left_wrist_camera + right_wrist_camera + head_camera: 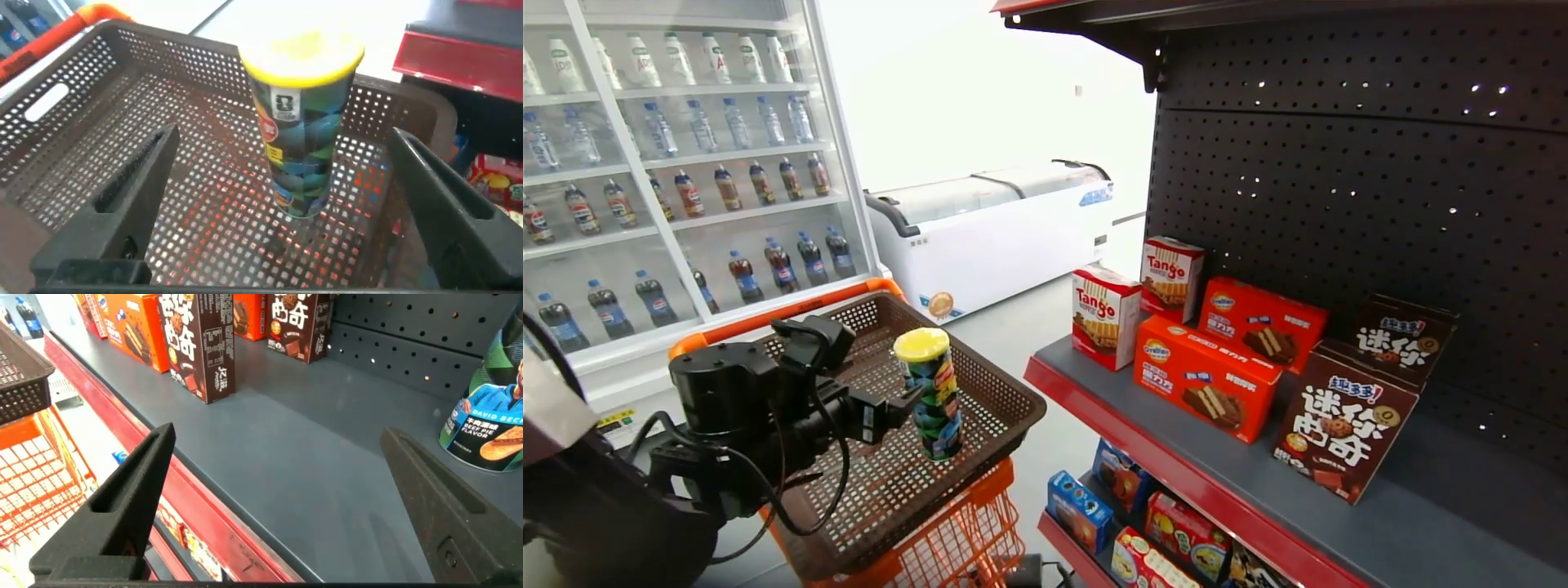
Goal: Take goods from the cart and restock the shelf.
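- Standing upright on the floor of the brown basket (pixel 1005 400), the yellow-lidded can (pixel 929 392) sits just ahead of the left gripper (pixel 907 404), in line with the gap between its fingers.
- Left gripper (pixel 282 143): fingers spread wide apart, one to each side of the can (pixel 302 131), with space left on both sides; nothing is clamped.
- The basket rides on top of the orange cart (pixel 964 531), under the left gripper.
- Right gripper (pixel 278 441): fingers apart and holding nothing, it hangs above the bare grey board of the shelf (pixel 327 474).
- A second can (pixel 486 408), green, stands on the board out past one right finger.
- Brown boxes (pixel 196 343) stand on the board farther ahead of the right gripper, with orange boxes (pixel 1205 380) and white-and-red boxes (pixel 1104 314) beyond them along the same row.
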